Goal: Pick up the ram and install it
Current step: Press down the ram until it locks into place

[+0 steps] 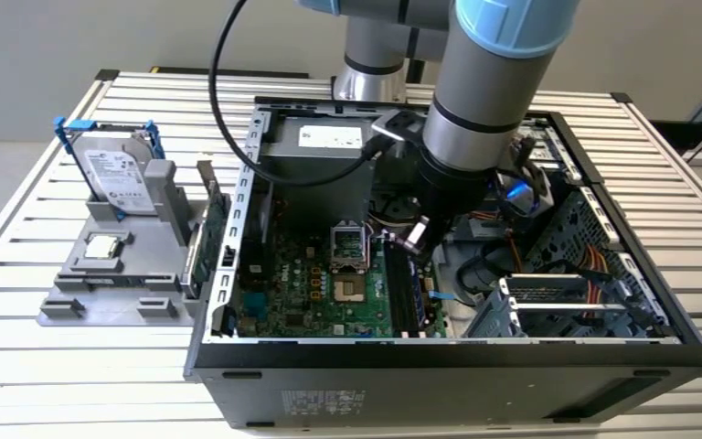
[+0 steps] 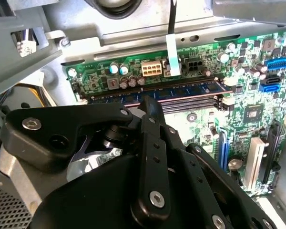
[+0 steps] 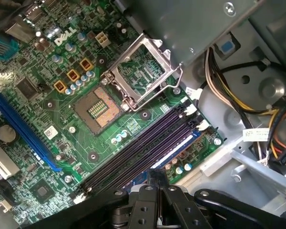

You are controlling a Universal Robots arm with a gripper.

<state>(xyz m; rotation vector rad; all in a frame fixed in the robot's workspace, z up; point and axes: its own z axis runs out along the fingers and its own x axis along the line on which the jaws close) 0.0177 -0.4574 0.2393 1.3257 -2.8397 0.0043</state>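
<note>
The ram [image 2: 190, 90] is a long blue-green stick lying along a memory slot of the motherboard [image 2: 200, 119], inside the open computer case [image 1: 449, 352]. In the first wrist view the ram [image 3: 179, 144] sits in the slot nearest the board's edge. My gripper [image 1: 415, 240] reaches down into the case over the slots. In both wrist views its black fingers are closed together, and the gripper [image 2: 150, 101] [image 3: 155, 172] has its tips at the stick's upper edge, near mid-length. Whether the tips press on the stick or hover just above it I cannot tell.
The processor socket [image 3: 97, 106] stands with its metal frame lifted. Cable bundles [image 3: 271, 138] and a drive cage [image 1: 558, 302] crowd the case beside the slots. Outside, at the exterior view's left, a grey fixture [image 1: 70, 306] holds a hard drive [image 1: 120, 174], a silver chip [image 1: 105, 245] and an upright card [image 1: 208, 233].
</note>
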